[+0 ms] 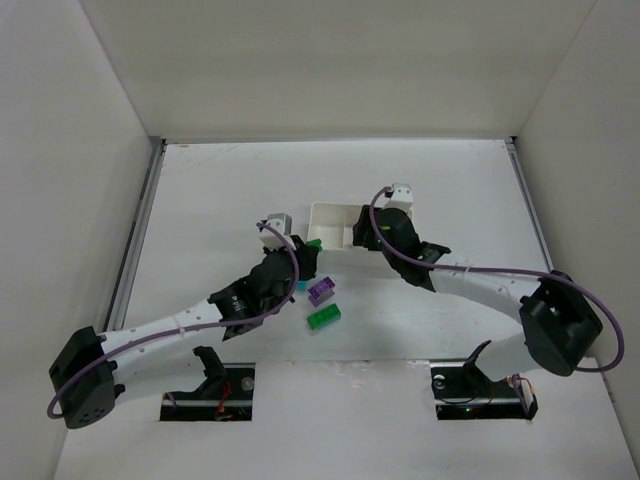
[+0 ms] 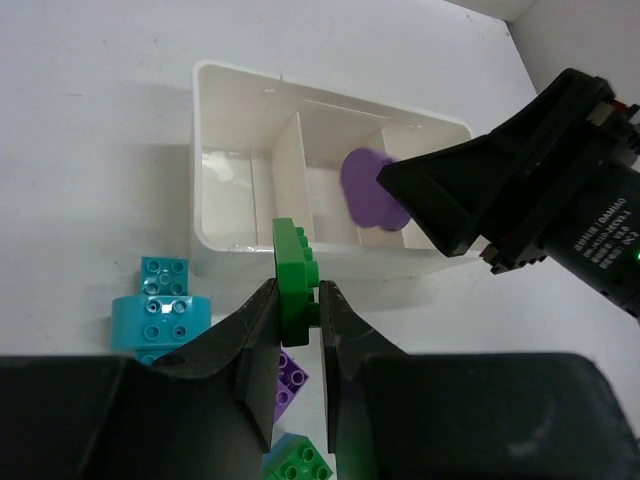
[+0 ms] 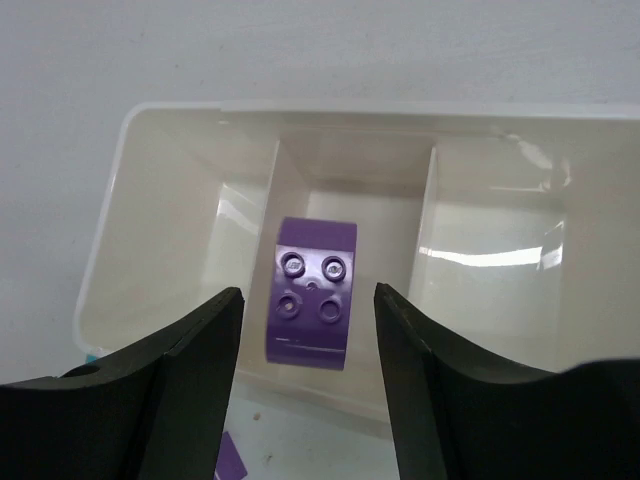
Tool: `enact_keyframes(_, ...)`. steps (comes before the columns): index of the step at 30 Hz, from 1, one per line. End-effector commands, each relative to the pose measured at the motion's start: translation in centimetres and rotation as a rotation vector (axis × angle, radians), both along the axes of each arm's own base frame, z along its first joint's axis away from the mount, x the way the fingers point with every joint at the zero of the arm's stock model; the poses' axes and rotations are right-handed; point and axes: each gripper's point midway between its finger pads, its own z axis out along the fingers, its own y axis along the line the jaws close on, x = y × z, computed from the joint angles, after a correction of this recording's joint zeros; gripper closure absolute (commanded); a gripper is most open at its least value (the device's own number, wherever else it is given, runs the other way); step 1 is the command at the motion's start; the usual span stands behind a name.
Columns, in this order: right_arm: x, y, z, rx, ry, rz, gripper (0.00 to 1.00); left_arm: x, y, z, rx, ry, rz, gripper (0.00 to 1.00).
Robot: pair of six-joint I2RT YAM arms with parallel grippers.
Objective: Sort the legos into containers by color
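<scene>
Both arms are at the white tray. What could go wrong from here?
The left jaws pinch the green plastic studded brick only by its lower part, so it might slip or twist before reaching the white three-compartment plastic tray.
The right jaws stand open over the tray's middle compartment, close to the green brick, so the arms might collide.
The purple studded brick is already released into the middle compartment, below the right jaws.

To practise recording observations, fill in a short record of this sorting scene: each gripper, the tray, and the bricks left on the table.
Left gripper: shut on a green brick, just outside the tray
Right gripper: open, over the middle compartment
Sorted so far: one purple brick, not gripped
Table: cyan bricks, second purple brick, second green brick
</scene>
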Motion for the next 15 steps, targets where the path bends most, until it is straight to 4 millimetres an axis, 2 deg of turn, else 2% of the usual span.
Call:
enact_keyframes(1, 1.3, 0.3, 5.6, 0.099, -0.139, -0.019, 0.32, 1.2, -0.8, 3.1, -0.044, -0.06, 0.007, 0.9)
enact_keyframes(4, 0.2, -0.5, 6.7, 0.109, -0.165, -0.014, 0.3, 1.5, -1.1, 3.2, -0.034, -0.065, 0.006, 0.9)
enact_keyframes(5, -0.3, -1.1, 6.8, 0.113, -0.17, -0.019, 0.33, 1.6, -1.1, 3.2, -0.034, -0.066, 0.008, 0.9)
enact_keyframes(7, -1.9, -1.7, 6.2, 0.123, -0.165, -0.012, 0.48, 1.6, -1.3, 3.5, -0.035, -0.069, 0.001, 0.9)
enact_keyframes(9, -3.7, -2.3, 4.4, 0.136, -0.133, -0.014, 0.69, 1.6, -1.5, 3.7, -0.041, -0.074, -0.005, 0.9)
enact_keyframes(10, -4.4, -2.8, 3.7, 0.143, -0.117, -0.025, 0.75, 1.6, -1.7, 3.7, -0.044, -0.074, -0.008, 0.9)
enact_keyframes(13, -6.2, -3.9, 1.4, 0.161, -0.047, -0.043, 0.79, 1.6, -2.8, 4.1, -0.055, -0.073, -0.037, 0.89)
enact_keyframes(15, -7.2, -3.5, -0.2, 0.148, -0.002, -0.012, 0.78, 1.5, -3.7, 4.3, -0.057, -0.07, -0.063, 0.89)
